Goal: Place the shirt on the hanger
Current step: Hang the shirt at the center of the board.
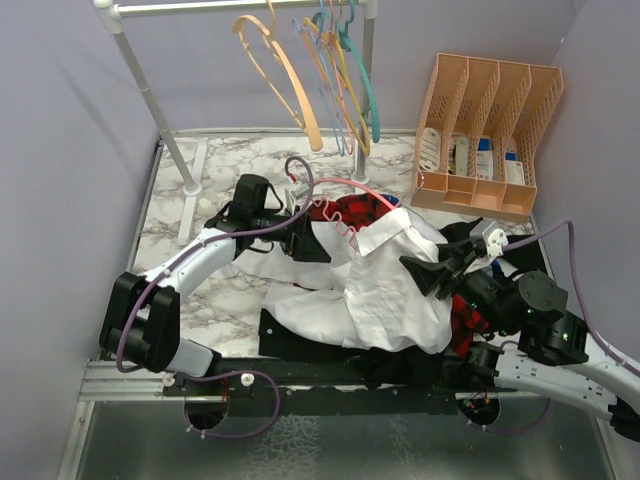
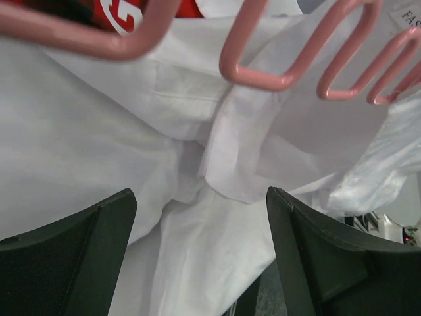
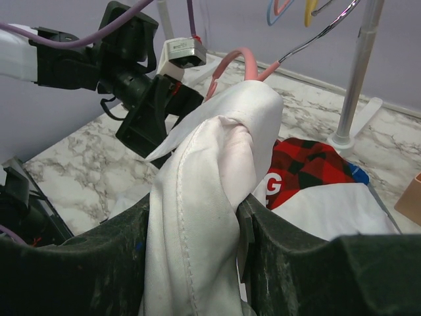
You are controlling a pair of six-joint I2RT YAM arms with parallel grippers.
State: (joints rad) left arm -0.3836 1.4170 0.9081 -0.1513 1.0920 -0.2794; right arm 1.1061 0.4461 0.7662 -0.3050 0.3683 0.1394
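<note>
The shirt (image 1: 385, 285) lies heaped in the middle of the table (image 1: 200, 200) over a red plaid garment (image 3: 309, 168), and the pink hanger (image 2: 256, 78) has its wavy arm against the shirt's upper edge, so this looks to me like the threading step, half done. The right gripper (image 3: 194, 217) is clamped on a bunched fold of the white cloth and holds it up, while the left gripper (image 2: 200, 197) hangs over the fabric with jaws wide and nothing between them. Next, I'd guess, the left must take the hanger or the loose cloth and work the other shoulder over that arm without snagging the notches.
</note>
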